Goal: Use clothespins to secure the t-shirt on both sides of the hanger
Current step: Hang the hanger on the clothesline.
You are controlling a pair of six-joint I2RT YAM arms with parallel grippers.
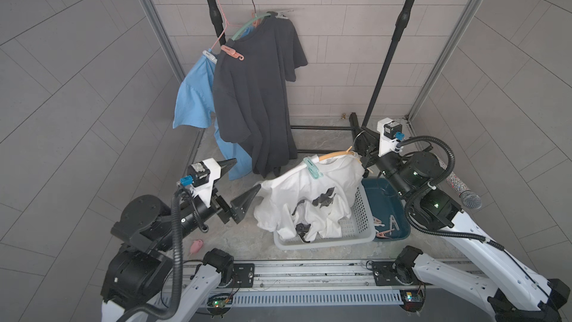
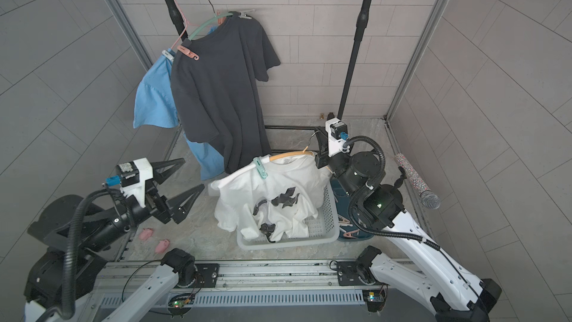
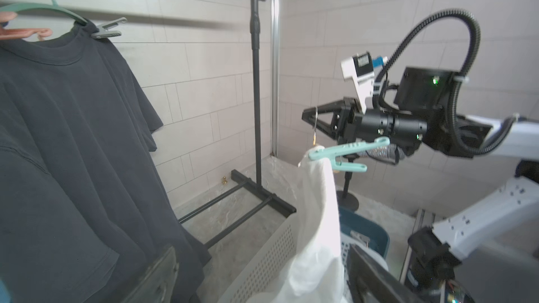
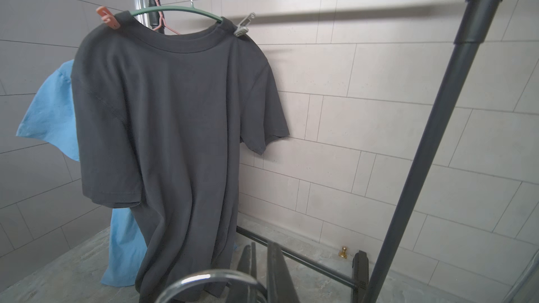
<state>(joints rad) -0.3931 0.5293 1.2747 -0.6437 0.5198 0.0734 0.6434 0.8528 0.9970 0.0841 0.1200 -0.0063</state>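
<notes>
**Colleague:** Where do your tools stand?

**Me:** My left tool (image 1: 247,173) is spread wide with nothing in it. It hangs just beside the sleeve of the white t-shirt (image 1: 309,190). My right tool (image 3: 307,113) is clamped on the wire hook of the hanger (image 1: 334,154) and holds it up over the basket (image 1: 360,209).

**Colleague:** And the pegs?

**Me:** I see one mint clothespin (image 1: 312,168) clipped on the shirt's shoulder, at the hanger end nearer my left arm. My left wrist view shows it biting the white cloth, handles pointing away from it. The spare clothespins (image 1: 385,227) lie in the blue tub (image 1: 383,199), which touches the basket on my right-arm side.

**Colleague:** How does the shirt hang?

**Me:** The hanger is tilted. The shirt's lower half sits bunched in the basket, and one sleeve spills over the rim toward my left tool. The basket and the tub both stand on the floor (image 1: 247,243). I can't tell about the other shoulder, because my right arm hides it.
</notes>
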